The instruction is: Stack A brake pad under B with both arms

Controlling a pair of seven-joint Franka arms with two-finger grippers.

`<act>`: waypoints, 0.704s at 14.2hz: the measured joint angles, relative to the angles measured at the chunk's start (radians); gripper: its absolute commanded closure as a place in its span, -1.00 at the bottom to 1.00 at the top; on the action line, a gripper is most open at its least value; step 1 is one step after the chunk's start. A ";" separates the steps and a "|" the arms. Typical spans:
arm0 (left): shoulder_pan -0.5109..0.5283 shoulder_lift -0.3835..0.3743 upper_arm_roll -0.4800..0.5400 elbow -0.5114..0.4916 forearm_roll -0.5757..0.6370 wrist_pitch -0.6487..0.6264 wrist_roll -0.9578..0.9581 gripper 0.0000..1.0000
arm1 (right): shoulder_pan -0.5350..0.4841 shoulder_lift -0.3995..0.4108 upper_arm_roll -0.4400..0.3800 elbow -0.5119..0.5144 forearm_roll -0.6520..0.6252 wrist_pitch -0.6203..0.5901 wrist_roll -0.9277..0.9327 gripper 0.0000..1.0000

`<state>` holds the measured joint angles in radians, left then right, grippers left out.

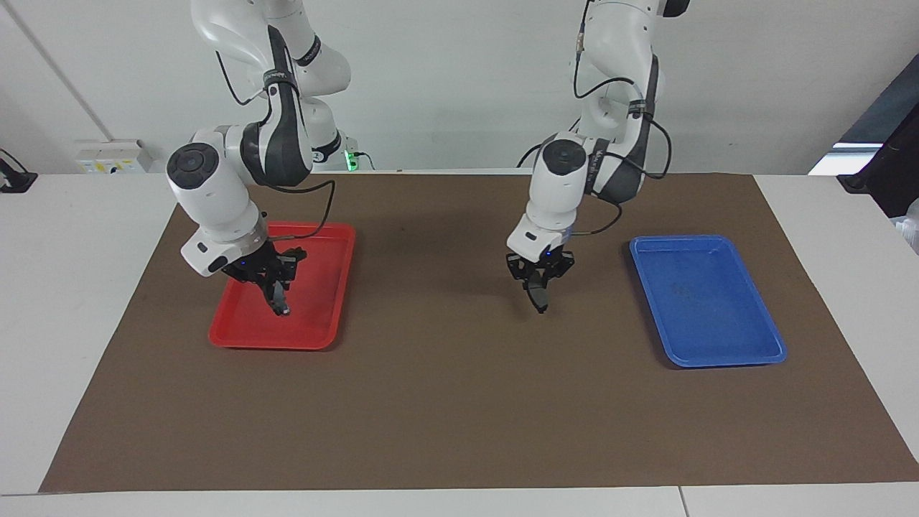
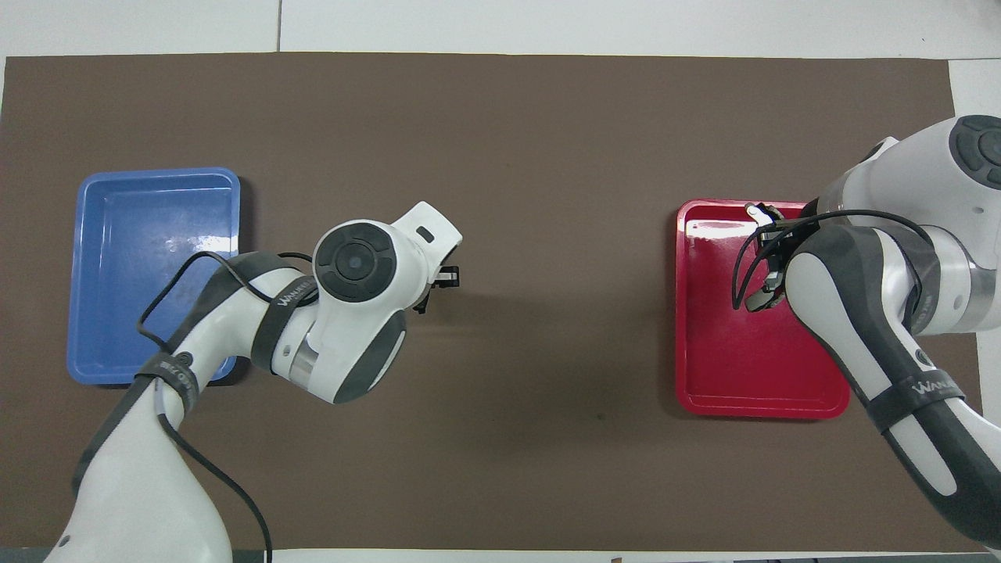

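My left gripper (image 1: 538, 280) hangs over the bare brown mat between the two trays. It is shut on the A brake pad (image 1: 538, 296), a short dark pad that hangs edge-on below the fingers, clear of the mat. My right gripper (image 1: 276, 286) is over the red tray (image 1: 240, 337) and is shut on B (image 1: 281, 304), a dark pad with a light grey end, held edge-on well above the tray floor. In the overhead view both pads are hidden under the wrists; only a bit of the left gripper (image 2: 444, 277) and the right gripper (image 2: 770, 262) shows.
A blue tray (image 1: 718, 359) lies toward the left arm's end of the table and also shows in the overhead view (image 2: 156, 234), as does the red tray (image 2: 751, 383). A brown mat (image 1: 459, 409) covers the table.
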<state>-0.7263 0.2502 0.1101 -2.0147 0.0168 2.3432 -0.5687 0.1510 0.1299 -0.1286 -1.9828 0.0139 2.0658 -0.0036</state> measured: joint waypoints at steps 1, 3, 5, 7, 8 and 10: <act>-0.019 0.027 0.000 0.008 0.000 0.016 -0.018 0.75 | 0.000 0.000 0.000 0.000 0.000 0.000 0.000 0.73; -0.031 0.075 0.001 0.023 0.000 0.041 -0.025 -0.11 | 0.000 0.000 0.000 0.000 0.000 0.000 0.000 0.73; -0.031 0.102 0.006 0.025 0.000 0.068 -0.025 -0.99 | 0.000 0.000 0.000 0.000 0.000 0.000 0.000 0.73; -0.029 0.103 0.012 0.029 0.000 0.069 -0.025 -0.99 | 0.000 0.000 0.000 0.001 0.000 0.000 0.000 0.73; -0.026 0.102 0.015 0.033 0.000 0.069 -0.025 -0.99 | 0.000 0.000 0.000 0.001 0.000 0.000 0.000 0.73; -0.009 0.091 0.023 0.043 0.000 0.068 -0.025 -0.99 | 0.001 0.000 0.002 0.001 0.000 0.000 0.000 0.72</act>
<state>-0.7355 0.3408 0.1327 -1.9714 0.0168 2.4110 -0.5936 0.1524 0.1299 -0.1268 -1.9821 0.0138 2.0659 -0.0036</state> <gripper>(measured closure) 0.013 0.573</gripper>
